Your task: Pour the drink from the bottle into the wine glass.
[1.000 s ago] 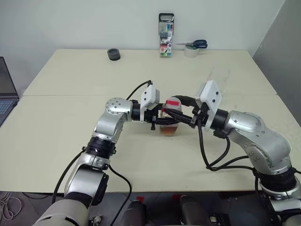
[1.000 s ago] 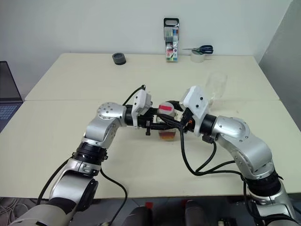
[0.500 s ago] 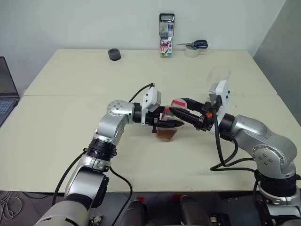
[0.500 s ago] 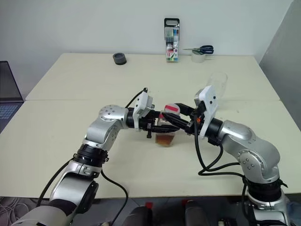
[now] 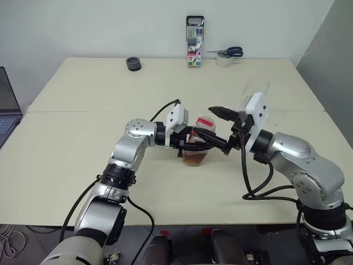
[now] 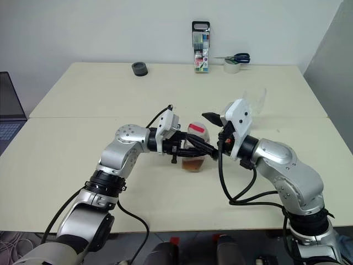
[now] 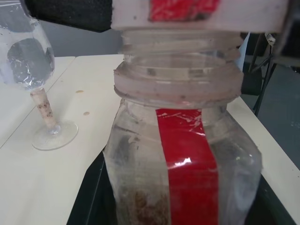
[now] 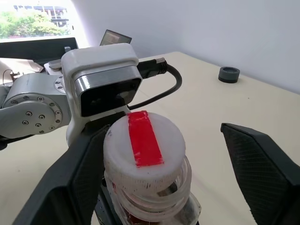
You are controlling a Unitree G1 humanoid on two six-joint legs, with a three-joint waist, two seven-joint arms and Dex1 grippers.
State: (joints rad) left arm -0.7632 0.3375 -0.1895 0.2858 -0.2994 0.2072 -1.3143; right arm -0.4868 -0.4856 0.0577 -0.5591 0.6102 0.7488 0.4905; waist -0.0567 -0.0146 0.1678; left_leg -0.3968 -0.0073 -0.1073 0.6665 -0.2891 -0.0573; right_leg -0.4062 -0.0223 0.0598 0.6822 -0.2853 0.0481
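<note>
Bottle (image 5: 199, 144) upright at mid-worktop (image 5: 77, 165), clamped at the body by left tool (image 5: 192, 144), evidently to steady it for uncapping. Right tool (image 5: 219, 128) spread wide, one finger each side of the white, red-taped cap (image 8: 143, 146), not gripping. Cap still on, looking loosened; pouring not begun. Amber drink (image 5: 194, 157) low in bottle. Wine glass (image 7: 35, 79) empty, standing beyond right arm.

text: none legible | bottle (image 7: 183, 154) label strip: plain red | marker pack (image 5: 194, 41): print unreadable
</note>
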